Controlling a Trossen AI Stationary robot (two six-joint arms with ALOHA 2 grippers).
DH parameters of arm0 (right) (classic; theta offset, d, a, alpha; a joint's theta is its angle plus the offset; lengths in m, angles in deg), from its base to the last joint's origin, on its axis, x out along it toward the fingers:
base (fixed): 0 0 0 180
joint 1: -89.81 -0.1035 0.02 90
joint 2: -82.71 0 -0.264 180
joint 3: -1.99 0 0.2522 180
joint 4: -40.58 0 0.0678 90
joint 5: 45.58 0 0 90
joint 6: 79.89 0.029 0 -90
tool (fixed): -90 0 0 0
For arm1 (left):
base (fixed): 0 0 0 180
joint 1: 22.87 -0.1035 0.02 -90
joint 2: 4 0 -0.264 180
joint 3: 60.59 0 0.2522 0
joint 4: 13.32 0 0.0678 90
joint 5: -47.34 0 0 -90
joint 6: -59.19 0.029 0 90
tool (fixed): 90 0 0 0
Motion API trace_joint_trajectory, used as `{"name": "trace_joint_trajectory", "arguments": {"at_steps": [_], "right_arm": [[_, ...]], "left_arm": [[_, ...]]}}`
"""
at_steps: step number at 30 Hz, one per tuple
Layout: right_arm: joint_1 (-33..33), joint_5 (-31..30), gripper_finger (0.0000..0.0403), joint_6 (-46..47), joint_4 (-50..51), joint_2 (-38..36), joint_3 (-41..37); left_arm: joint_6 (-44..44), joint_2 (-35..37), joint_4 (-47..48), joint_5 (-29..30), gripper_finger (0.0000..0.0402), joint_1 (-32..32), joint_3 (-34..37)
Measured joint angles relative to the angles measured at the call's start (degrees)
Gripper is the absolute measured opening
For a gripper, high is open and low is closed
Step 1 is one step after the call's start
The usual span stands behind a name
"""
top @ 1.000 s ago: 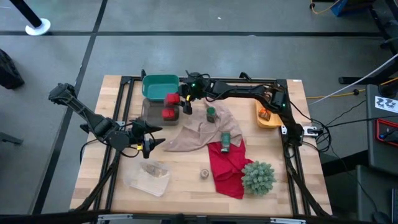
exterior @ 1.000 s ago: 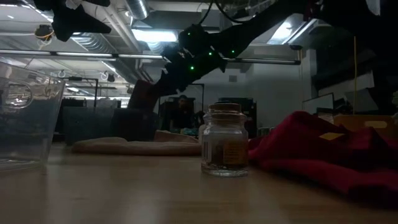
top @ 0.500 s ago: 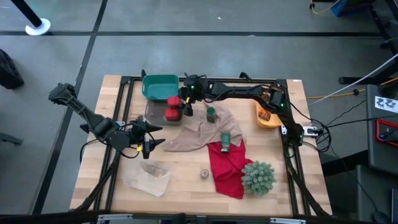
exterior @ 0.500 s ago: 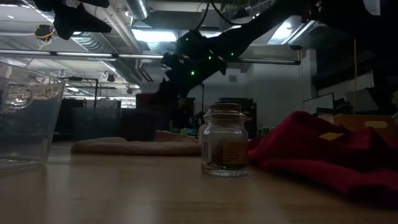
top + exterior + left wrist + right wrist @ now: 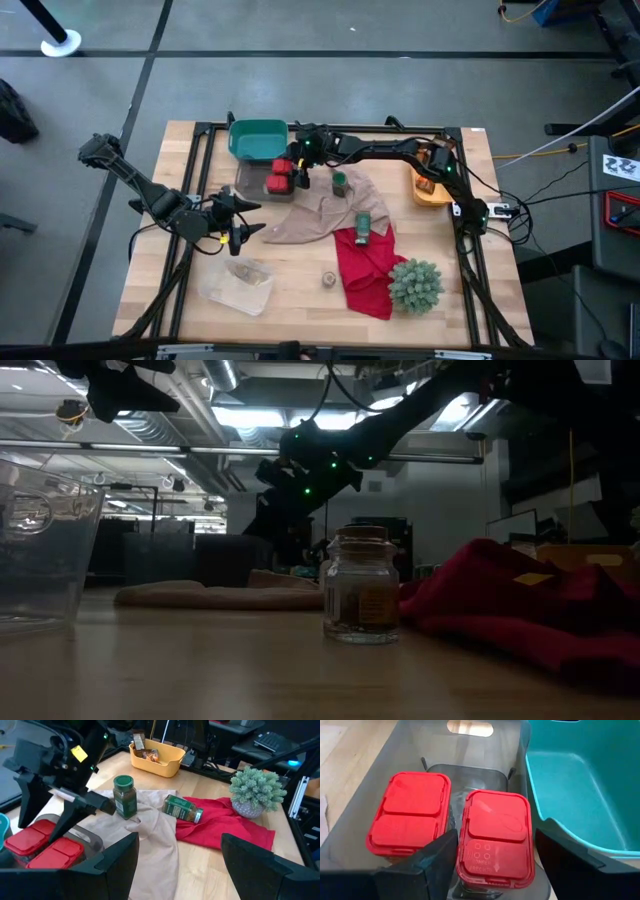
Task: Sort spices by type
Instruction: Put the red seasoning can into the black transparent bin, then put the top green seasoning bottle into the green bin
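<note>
Right gripper [image 5: 492, 857] sits w/ fingers spread around a red boxy plastic-lidded tin [image 5: 495, 840] in the grey bin [image 5: 380, 805], 2nd red tin [image 5: 410, 812] just beside. Left gripper [image 5: 235, 222] open too, parked well apart, so right arm's nearer.

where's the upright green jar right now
In the high view, the upright green jar stands on the tan cloth, just right of the grey bin holding red tins.

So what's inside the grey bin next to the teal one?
Two red tins sit side by side in the grey bin; whatever lies beneath them is hidden.
</note>
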Motion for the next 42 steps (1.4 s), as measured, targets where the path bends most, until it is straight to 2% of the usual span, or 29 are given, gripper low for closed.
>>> {"name": "trace_joint_trajectory", "arguments": {"at_steps": [10,14,21,29,35,42], "right_arm": [[0.0,0.0,0.0268,0.0,0.2,-0.5,0.0],[0.0,-1.0,0.0268,-0.1,5.9,-1.2,3.6],[0.0,-4.8,0.0269,-1.8,28.3,-1.4,17.9],[0.0,-5.1,0.0269,-2.8,57.6,-1.5,33.8],[0.0,-5.1,0.0269,4.0,71.4,-1.7,34.6],[0.0,-6.7,0.0269,12.7,77.1,-1.8,34.6]], "left_arm": [[0.8,0.0,0.0,0.0,0.0265,0.0,0.0],[1.0,0.0,-0.1,0.0,0.0265,-0.2,0.0],[0.4,-0.1,-0.2,0.0,0.0265,-2.7,0.0],[-0.6,-0.1,-0.1,0.0,0.0265,-8.5,0.0],[-1.1,-0.1,-0.1,0.0,0.0265,-11.8,0.0],[-1.0,-0.1,0.0,0.0,0.0265,-13.8,0.0]]}}
